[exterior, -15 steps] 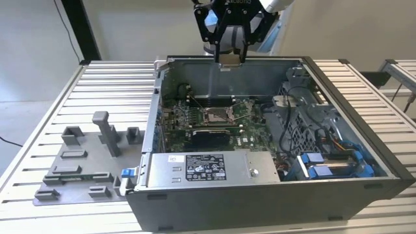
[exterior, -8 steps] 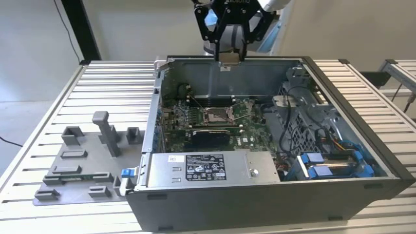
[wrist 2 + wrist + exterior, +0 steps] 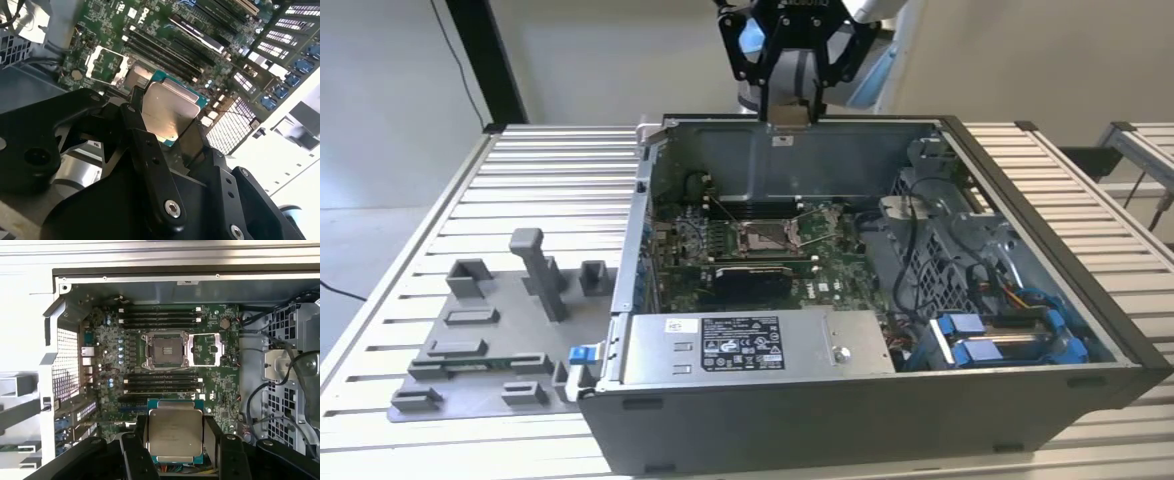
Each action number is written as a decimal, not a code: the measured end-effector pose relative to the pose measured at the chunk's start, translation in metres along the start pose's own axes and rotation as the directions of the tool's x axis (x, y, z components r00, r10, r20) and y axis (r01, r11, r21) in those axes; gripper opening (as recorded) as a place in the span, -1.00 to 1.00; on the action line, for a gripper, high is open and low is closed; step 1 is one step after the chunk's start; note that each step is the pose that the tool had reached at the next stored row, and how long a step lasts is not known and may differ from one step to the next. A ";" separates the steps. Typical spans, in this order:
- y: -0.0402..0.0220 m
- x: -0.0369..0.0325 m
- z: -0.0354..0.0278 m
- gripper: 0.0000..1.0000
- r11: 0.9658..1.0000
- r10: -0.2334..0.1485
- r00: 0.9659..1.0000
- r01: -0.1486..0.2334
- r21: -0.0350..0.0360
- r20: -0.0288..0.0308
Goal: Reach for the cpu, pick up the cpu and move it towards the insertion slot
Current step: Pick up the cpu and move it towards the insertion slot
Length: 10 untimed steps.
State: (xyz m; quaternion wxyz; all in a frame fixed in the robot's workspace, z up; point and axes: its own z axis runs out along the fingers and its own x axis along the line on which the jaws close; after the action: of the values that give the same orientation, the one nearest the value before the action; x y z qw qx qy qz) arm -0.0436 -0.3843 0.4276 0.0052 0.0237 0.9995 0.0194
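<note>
The black pincer (image 3: 175, 460) clamps the thin, stiff, silver-topped square cpu (image 3: 175, 435) by opposite edges; light, fragile, held above the silver-framed insertion slot (image 3: 165, 350).

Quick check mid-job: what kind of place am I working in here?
Likely a lab or test bench for PC assembly: an open computer case on a slatted metal table, a grey fixture plate beside it, the end effector holding the cpu.

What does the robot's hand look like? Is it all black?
Mostly, yes. The gripper is made of black metal bars joined with round silver screws, which show up close in both wrist views. Its fingers are long, flat and black. In the exterior view, the part behind the gripper is grey with light blue pieces, and the part at the gripper's upper right is white.
</note>
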 end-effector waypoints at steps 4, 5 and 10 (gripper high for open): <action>0.0061 0.0001 0.0014 -1.00 1.000 0.005 1.000 -0.005 0.000 0.000; 0.0073 0.0001 0.0016 -1.00 1.000 0.006 1.000 -0.006 0.000 0.001; 0.0149 0.0002 0.0030 -1.00 1.000 0.015 1.000 -0.015 0.000 0.002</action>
State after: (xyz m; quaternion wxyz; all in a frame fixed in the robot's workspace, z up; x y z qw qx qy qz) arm -0.0431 -0.3693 0.4251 0.0059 0.0310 0.9993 0.0193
